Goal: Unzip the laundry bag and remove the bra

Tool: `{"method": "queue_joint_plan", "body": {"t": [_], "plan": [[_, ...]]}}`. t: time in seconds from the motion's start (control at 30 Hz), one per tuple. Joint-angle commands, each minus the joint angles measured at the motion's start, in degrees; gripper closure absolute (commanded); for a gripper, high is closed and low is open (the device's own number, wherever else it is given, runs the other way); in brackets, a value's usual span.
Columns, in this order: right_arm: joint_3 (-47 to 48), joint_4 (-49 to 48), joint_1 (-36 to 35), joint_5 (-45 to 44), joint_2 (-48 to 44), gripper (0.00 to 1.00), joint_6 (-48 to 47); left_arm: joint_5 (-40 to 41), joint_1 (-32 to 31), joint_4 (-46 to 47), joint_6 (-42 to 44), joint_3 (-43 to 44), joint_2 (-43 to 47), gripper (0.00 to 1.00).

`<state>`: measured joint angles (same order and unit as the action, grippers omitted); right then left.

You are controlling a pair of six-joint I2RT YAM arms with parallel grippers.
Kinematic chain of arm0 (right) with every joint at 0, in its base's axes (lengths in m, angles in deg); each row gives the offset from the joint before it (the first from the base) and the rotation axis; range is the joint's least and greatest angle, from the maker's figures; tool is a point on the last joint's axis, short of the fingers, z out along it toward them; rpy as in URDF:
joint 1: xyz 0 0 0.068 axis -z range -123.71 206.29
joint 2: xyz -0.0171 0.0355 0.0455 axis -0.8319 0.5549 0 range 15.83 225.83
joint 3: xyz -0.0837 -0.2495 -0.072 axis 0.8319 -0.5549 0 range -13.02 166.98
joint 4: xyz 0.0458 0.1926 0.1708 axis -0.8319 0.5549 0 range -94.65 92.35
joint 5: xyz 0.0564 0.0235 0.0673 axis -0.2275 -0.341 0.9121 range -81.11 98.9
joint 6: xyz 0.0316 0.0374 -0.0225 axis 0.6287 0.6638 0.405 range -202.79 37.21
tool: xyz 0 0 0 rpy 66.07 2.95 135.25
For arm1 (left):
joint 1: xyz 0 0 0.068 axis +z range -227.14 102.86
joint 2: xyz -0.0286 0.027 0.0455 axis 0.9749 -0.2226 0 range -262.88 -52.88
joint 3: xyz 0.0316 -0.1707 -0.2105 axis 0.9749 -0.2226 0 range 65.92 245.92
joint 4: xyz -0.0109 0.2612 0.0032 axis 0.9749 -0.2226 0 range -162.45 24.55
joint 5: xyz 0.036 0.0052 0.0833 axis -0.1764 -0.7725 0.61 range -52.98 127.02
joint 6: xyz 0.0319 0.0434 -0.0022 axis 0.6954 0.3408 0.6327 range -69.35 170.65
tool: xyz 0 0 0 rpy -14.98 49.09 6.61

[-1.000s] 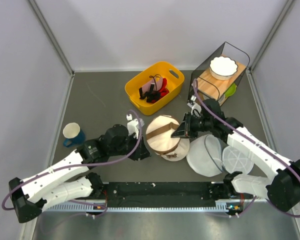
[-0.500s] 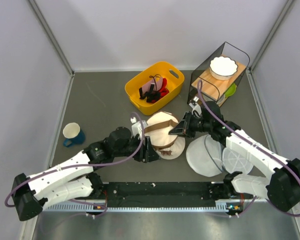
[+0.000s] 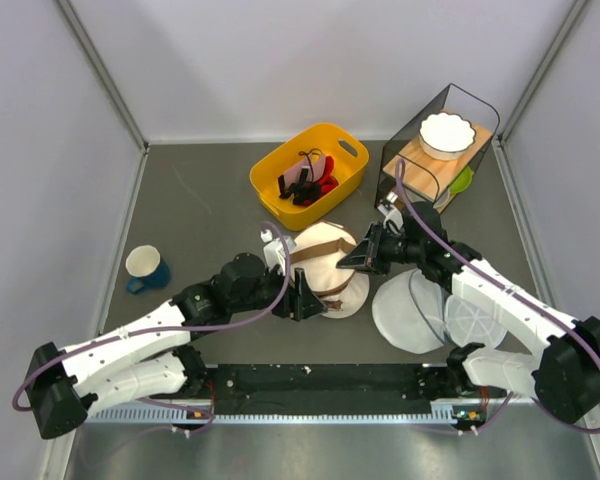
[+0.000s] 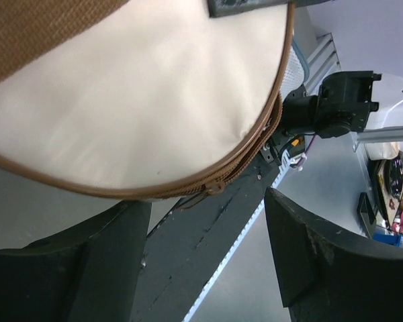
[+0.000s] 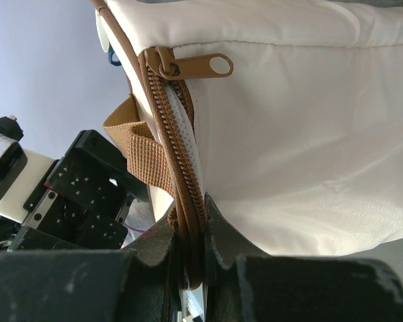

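Item under inspection: the cream canvas drum-shaped laundry bag (image 3: 320,262) is lying tilted near the middle of the dark grey desk (image 3: 200,210), between the two arms, with a brown strap crossing its upper face. No bra is showing; the task is judged to be at its unzipping stage.

The brown zipper band (image 5: 162,127) is running round the rim. In the right wrist view its flat brown pull tab (image 5: 200,66) is lying against the canvas, above the grip. The right arm's fingers (image 5: 151,258) are pressing together on that band lower down, pinching it and anchoring the bag.

The left arm's fingers (image 4: 74,268) are standing spread, holding nothing, just beside the bag's near rim. A small brown nub (image 4: 217,190) on the band there may be a slider, but the view is too blurred to confirm.

Recommendation: the right pinch should be holding firm while the left fingers are closing squarely on a pull tab, not on loose canvas. The draw should be following the band's curve, in line with the teeth, so that the slider is not jamming and the bag is not lifting off the desk.

Surroundings: two white mesh round pouches (image 3: 425,312) are lying to the right, and a yellow plastic bin (image 3: 280,172) is standing behind.
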<state>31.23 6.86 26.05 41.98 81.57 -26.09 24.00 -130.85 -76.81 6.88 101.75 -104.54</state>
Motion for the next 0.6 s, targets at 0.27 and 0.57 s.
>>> {"method": "queue_joint_plan", "body": {"t": [0.27,0.57], "plan": [[1.1,-4.39,0.09,1.11,-1.66,1.0,0.33,-0.78,0.63,8.63,1.76,0.02,-0.72,0.48],[1.1,-4.04,0.18,0.93,-1.14,1.0,-0.19,0.1,0.63,7.75,0.97,0.99,1.38,0.62]]}}
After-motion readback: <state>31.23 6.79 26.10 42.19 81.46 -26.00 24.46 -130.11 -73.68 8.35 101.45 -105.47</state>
